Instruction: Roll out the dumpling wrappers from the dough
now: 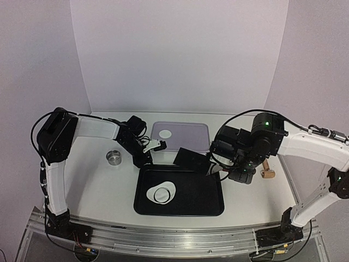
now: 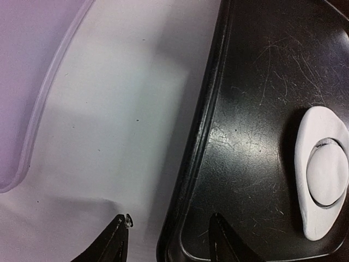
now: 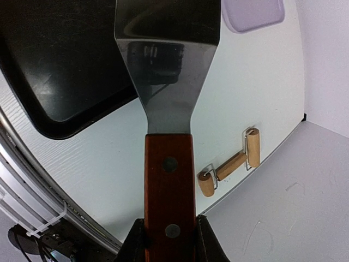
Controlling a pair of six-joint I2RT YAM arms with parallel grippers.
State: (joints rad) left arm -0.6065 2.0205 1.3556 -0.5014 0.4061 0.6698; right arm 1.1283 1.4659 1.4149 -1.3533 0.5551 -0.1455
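Looking across the table, we see one finished wrapper (image 1: 165, 133) lying on the purple board (image 1: 191, 139). The next one is cut but not lifted: a round cut shows in the flat dough (image 1: 171, 188) on the black tray (image 1: 207, 202).

Our right gripper (image 3: 170, 234) is clamped on the wooden handle of the spatula (image 3: 166, 82). Its blade hangs over the tray's far right corner, well apart from the dough. Our left gripper (image 2: 169, 240) holds nothing, and its fingers stand moderately apart, one over the white table (image 2: 109, 136) and one over the tray, with the rim between them.

We think the first risk lies there. If those fingers come down or close where they are, they may catch the rim and shove or tip the tray, sliding the dough off its spot.

The second risk is the lift. Thin dough may stick to the tray or along the cut, so a blade pushed in too steeply could crease or tear the disc. Lifting the surrounding dough carelessly could drag the disc up with it.

We also hold the spatula near the handle's end, so the blade may twist once it meets resistance. The small wooden roller (image 3: 229, 164) lies beside the right arm, near enough that we could knock it.
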